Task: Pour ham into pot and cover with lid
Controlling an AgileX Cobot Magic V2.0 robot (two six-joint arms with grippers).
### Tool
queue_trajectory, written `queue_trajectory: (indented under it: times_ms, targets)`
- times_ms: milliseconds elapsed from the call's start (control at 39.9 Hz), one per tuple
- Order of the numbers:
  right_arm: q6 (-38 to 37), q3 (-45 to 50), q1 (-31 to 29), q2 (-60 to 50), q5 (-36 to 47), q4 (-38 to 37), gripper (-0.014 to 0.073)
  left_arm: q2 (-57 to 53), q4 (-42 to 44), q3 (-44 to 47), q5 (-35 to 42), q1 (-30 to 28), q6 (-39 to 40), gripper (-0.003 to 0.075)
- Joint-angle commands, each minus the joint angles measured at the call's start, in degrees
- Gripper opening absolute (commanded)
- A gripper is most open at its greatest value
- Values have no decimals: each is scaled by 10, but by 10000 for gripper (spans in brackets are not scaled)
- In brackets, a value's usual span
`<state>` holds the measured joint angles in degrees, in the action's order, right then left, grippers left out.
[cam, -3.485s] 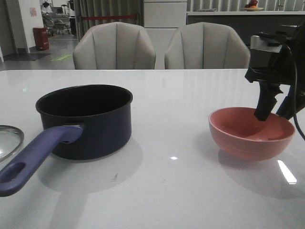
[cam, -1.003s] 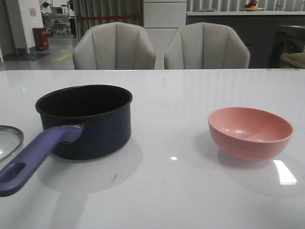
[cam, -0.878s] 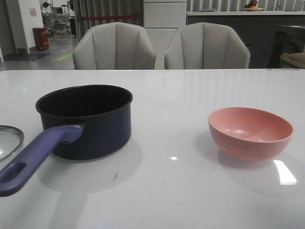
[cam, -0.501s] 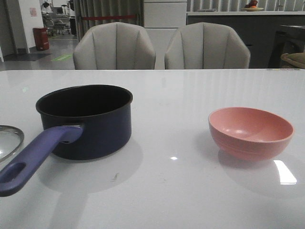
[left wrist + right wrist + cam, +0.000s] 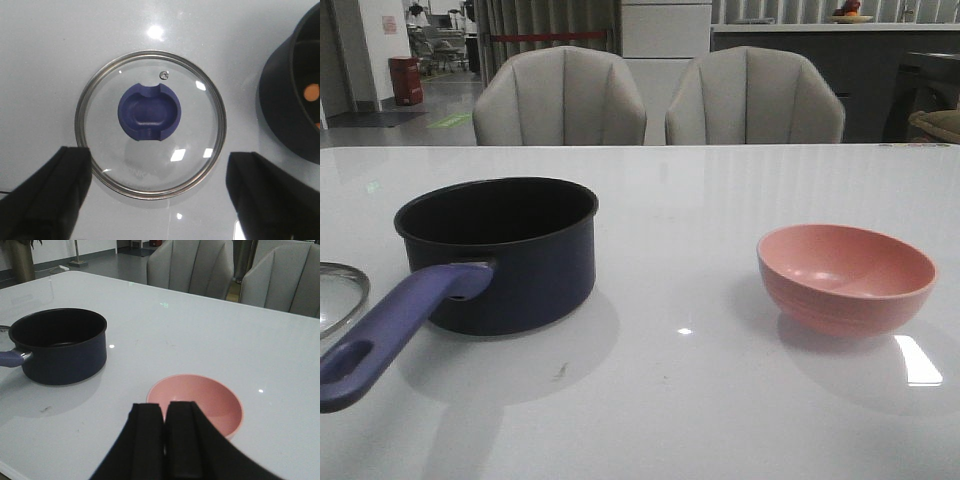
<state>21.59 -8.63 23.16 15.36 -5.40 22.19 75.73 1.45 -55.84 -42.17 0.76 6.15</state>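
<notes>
The dark navy pot (image 5: pixel 500 255) stands at the table's left, its purple-blue handle (image 5: pixel 390 335) pointing toward the front left. In the left wrist view a small orange piece of ham (image 5: pixel 311 91) lies inside the pot (image 5: pixel 295 110). The glass lid (image 5: pixel 150 130) with its blue knob (image 5: pixel 149 111) lies flat on the table left of the pot; only its rim (image 5: pixel 340 300) shows in the front view. My left gripper (image 5: pixel 157 165) is open and hovers above the lid, empty. My right gripper (image 5: pixel 165 412) is shut and empty, held above and in front of the pink bowl (image 5: pixel 210 400).
The pink bowl (image 5: pixel 845 278) stands at the right and looks empty. Two grey chairs (image 5: pixel 660 95) stand behind the table's far edge. The white tabletop (image 5: pixel 680 380) runs between pot and bowl. Neither arm shows in the front view.
The right arm, which had its fingers in the pink bowl 3.5 s ago, has left the front view. Over the last second nothing has moved.
</notes>
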Motion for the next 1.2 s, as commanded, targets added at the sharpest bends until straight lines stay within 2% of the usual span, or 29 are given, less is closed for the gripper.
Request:
queue_trajectory:
  times_ms: [0, 201, 351, 501, 602, 903, 1003, 1178]
  targets:
    - [6, -16, 0, 3, 39, 0, 148, 39, 2, -55, -1, -2, 8, 586]
    - [6, -16, 0, 3, 39, 0, 148, 136, -5, -138, -101, -2, 7, 587]
    - [6, -16, 0, 3, 39, 0, 148, 178, 6, -183, -123, -2, 7, 590]
    - [6, -16, 0, 3, 39, 0, 148, 216, 12, -215, -157, -2, 7, 643]
    - [6, -16, 0, 3, 39, 0, 148, 238, 17, -228, -178, -6, 7, 645]
    - [6, -16, 0, 3, 39, 0, 148, 267, -62, -231, -167, -48, 3, 637]
    - [6, -16, 0, 3, 39, 0, 148, 274, -94, -231, -167, -60, -28, 637]
    - [6, -16, 0, 3, 39, 0, 148, 276, -100, -231, -146, -59, -39, 636]
